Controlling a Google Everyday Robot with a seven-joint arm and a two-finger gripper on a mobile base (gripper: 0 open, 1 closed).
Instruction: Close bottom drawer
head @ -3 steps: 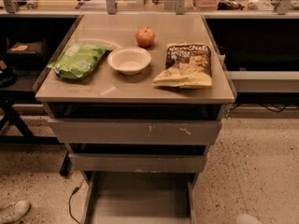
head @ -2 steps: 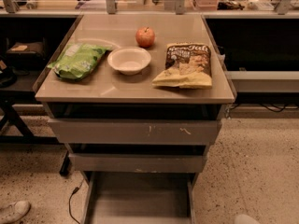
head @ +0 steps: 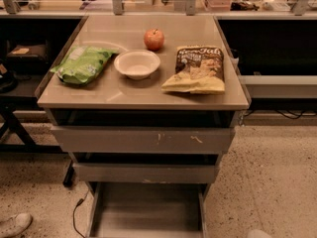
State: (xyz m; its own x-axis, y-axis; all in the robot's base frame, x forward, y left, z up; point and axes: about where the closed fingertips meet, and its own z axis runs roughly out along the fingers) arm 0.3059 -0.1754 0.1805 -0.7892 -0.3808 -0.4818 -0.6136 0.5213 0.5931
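Note:
The bottom drawer (head: 146, 209) is pulled far out at the lower edge of the camera view: a shallow flat grey-beige tray with thin side rails, and it looks empty. Its front panel is cut off below the frame. Above it sit the mid-width drawer front (head: 145, 173) with a chipped lower edge and the widest drawer front (head: 142, 140) with pale scratch marks, both slightly out. The gripper is not in view.
On the cabinet top (head: 124, 90) lie a green bag (head: 81, 63), a white bowl (head: 136, 64), a red apple (head: 154, 39) and a chip bag (head: 196, 69). A shoe (head: 15, 224) sits on the floor at lower left. A cable (head: 77, 213) lies beside the cabinet.

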